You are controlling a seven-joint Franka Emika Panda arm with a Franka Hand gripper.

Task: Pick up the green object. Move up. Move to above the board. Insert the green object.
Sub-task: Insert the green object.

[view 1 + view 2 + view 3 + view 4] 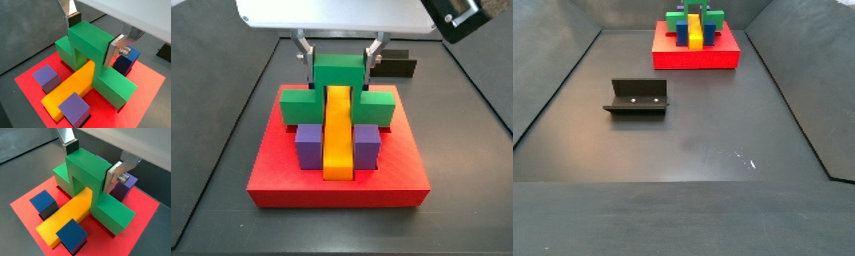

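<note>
In both wrist views the gripper [90,37] has its two silver fingers clamped on the raised cube of the single green object [90,55], which hangs directly beneath it just above the one red board [143,82], wide base lying crosswise between the fingers; one long orange bar [70,85] runs away below the cube, flanked by cubes, three showing. In a side view the gripper [341,62] sits straight above the green object [338,90], with two purple cubes [309,145] beside the bar and a small black block [398,66] behind. In a side view one fixture [636,98] stands well apart from the board [694,55], where the gripper [692,8] is barely visible.

Pincer [342,62] straddles green object [339,85] — just above board [339,170].
</note>
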